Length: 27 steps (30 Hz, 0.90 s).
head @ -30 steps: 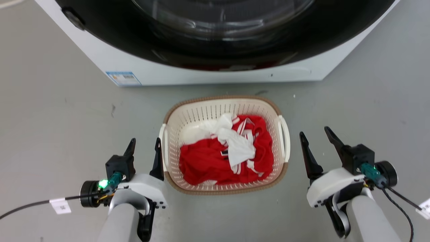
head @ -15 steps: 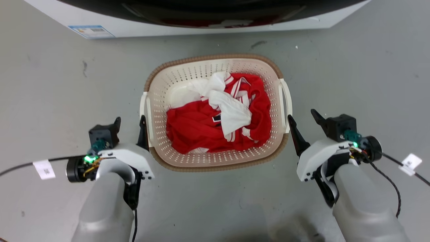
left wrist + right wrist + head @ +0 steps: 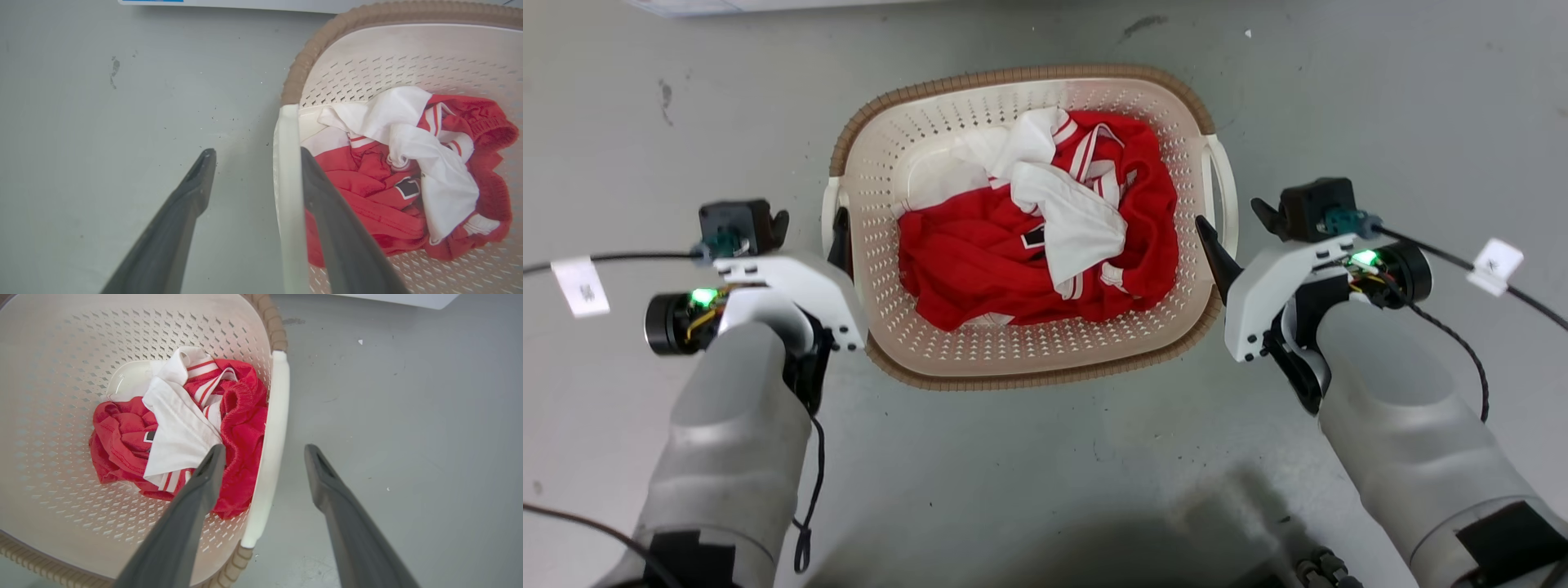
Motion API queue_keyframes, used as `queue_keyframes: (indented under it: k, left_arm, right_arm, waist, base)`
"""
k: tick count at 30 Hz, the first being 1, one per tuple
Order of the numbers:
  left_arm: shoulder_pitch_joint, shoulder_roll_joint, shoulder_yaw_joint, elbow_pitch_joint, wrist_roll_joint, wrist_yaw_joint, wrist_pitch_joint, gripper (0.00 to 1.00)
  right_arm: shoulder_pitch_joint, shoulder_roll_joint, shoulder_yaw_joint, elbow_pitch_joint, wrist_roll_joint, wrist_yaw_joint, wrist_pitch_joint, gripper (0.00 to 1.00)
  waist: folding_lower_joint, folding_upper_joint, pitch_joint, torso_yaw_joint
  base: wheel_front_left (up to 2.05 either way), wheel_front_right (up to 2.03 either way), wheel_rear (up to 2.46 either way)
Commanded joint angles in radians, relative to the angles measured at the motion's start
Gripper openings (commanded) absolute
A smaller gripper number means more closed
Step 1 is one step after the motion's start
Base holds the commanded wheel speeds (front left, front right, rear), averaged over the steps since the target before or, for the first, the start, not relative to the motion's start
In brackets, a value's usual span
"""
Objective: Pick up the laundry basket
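The basket [image 3: 1021, 379] is sitting on the floor [image 3: 1045, 490] between my 2 arms, carrying red and white clothes [image 3: 980, 269]. My left jaws and right jaws are both standing apart, because each is lining up to straddle a side handle rather than pinch the perforated wall. On my left, the left handle [image 3: 287, 196] is lying between the fingers [image 3: 171, 232]. 1 finger is hanging outside over bare floor. The other is reaching along the handle's inner side, over the clothes, so close that I cannot tell whether it is touching. On my right, the right handle [image 3: 270, 449] is running between the fingers [image 3: 347, 522], 1 over the basket's inside and 1 over the floor, with a gap showing on both sides. Nothing is being gripped yet. I am judging that the 2 sets are sitting at matching spots so that the lift will be shared and the basket will rise flat. Closing 1 side first could be nudging this light basket sideways across the smooth floor. The clothes are lying a little toward my right, so that side may be pulling slightly heavier.
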Motion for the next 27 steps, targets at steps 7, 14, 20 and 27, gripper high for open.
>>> queue_keyframes:
  k: [7,14,20,27]
  left_arm:
    - [-0.111,0.024,-0.028,0.09,-0.016,-0.017,0.079,1.0]
    - [-0.161,0.033,-0.045,0.127,-0.053,-0.023,0.156,1.0]
    - [-0.173,0.015,-0.095,0.117,-0.101,-0.023,0.202,0.0]
    - [-0.154,0.016,-0.167,0.092,-0.164,-0.023,0.221,0.0]
  right_arm:
    - [-0.087,0.001,0.106,0.045,0.092,-0.001,0.103,1.0]
    - [-0.128,-0.005,0.183,0.069,0.164,-0.001,0.175,1.0]
    - [-0.14,-0.011,0.223,0.072,0.231,-0.001,0.197,0.0]
    - [-0.13,-0.023,0.271,0.075,0.29,0.0,0.204,0.0]
  waist:
    - [-0.0001,0.0,0.042,0.004]
    - [-0.0001,0.0,0.065,0.005]
    - [-0.0001,0.0,0.073,0.006]
    - [-0.0001,0.0,0.06,0.008]
  base:
    - [0.0,0.0,0.0]
    - [0.0,0.0,0.0]
    - [0.0,0.0,0.0]
    - [0.0,0.0,0.0]
